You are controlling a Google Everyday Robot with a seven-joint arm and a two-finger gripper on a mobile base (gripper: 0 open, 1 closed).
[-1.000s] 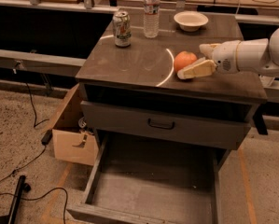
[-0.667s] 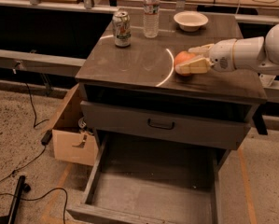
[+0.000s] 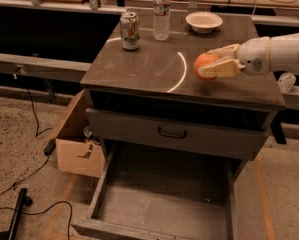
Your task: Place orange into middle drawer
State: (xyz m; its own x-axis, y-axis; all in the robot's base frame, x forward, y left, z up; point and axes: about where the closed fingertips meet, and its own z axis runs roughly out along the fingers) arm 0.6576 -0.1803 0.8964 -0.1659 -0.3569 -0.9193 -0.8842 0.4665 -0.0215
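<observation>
Over the right side of the cabinet top (image 3: 139,69), my gripper (image 3: 210,64) is clasping the orange (image 3: 204,65).

I am watching the two pale fingers (image 3: 224,50) pressing on the fruit from the front and back, with the white arm reaching in from the right edge of the view. I cannot tell whether the orange is resting on the top or hanging just above it. The middle drawer (image 3: 164,209) is standing pulled out at the bottom of the cabinet, well below the orange, showing its bare floor. Above it, the grey drawer front (image 3: 139,129) with the black handle is sitting shut. At the back of the top, a soda can (image 3: 129,30), a water bottle (image 3: 161,11) and a white bowl (image 3: 204,21) are standing apart from the gripper. A cardboard box (image 3: 79,149) is lying on the floor just left of the cabinet.
</observation>
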